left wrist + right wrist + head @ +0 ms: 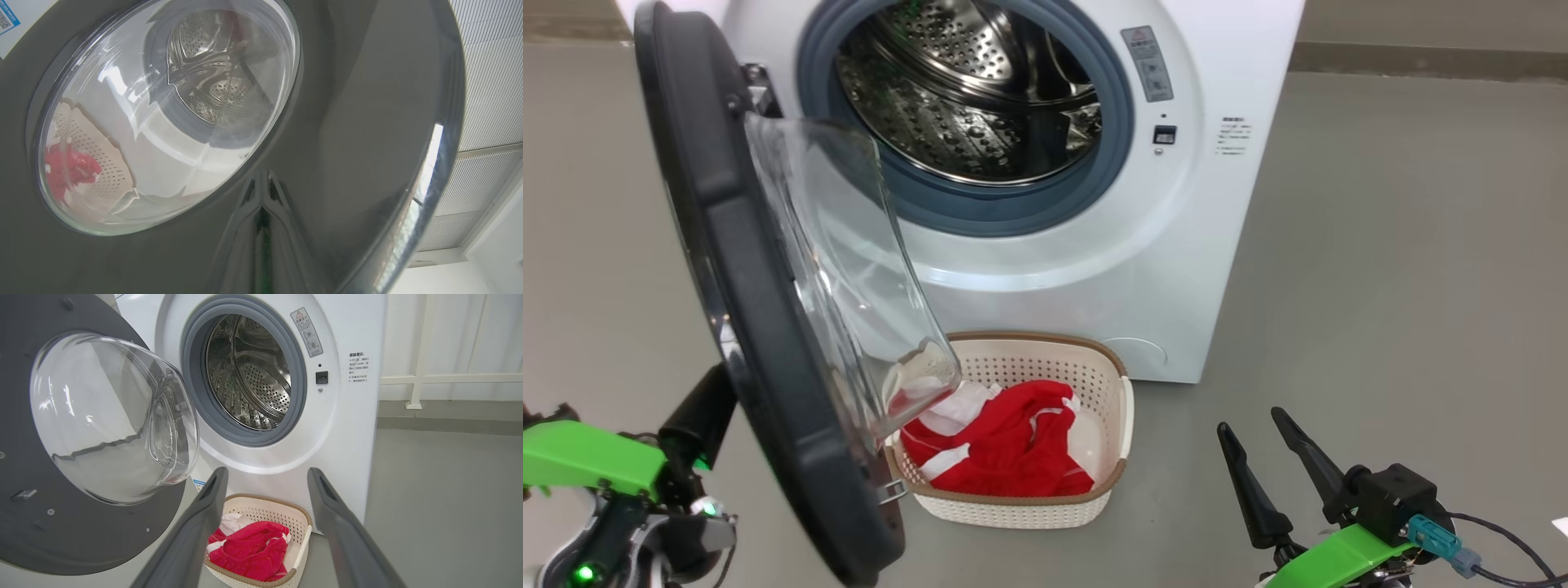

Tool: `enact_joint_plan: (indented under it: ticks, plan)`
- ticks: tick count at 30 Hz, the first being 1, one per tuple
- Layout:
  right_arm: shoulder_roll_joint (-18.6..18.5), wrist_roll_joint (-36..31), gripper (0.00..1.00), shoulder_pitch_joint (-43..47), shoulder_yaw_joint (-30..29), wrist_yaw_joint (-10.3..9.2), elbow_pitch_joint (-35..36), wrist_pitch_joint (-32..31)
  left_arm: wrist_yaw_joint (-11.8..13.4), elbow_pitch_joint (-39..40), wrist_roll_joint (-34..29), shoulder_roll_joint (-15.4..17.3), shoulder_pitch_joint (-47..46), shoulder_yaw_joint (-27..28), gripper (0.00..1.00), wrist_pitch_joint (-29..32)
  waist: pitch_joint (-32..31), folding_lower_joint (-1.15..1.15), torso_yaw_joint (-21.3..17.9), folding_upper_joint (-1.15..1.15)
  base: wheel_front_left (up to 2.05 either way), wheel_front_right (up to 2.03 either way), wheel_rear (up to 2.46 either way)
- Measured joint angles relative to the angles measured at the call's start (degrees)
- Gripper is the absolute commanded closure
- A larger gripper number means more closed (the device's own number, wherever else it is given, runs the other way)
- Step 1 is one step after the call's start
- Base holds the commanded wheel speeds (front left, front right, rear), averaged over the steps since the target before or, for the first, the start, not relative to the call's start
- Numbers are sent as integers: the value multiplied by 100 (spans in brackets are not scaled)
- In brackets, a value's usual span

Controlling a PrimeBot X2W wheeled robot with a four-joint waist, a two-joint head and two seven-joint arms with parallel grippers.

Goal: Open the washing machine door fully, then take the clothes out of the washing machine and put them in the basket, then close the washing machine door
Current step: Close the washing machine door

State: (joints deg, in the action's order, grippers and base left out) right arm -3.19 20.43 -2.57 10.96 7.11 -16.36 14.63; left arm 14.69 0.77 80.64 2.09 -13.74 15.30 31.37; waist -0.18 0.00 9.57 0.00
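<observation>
Although the clothes lay in the basket and the drum looked empty, the door stood open. Left gripper, fingers clenched on nothing, sat against the door's glossy outer face; right gripper hung spread and empty. Judged risks: tips skidding off that slick face, or a weak push leaving the door unlatched.
</observation>
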Motion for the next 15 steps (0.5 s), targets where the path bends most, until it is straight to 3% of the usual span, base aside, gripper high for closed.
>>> enact_joint_plan:
  ticks: [15]
  plan:
    - [-14,0,0,-4,12,0,-11,0,0,178,367,8,210,-517,100,-423,71,0,-428,0,0,0,0]
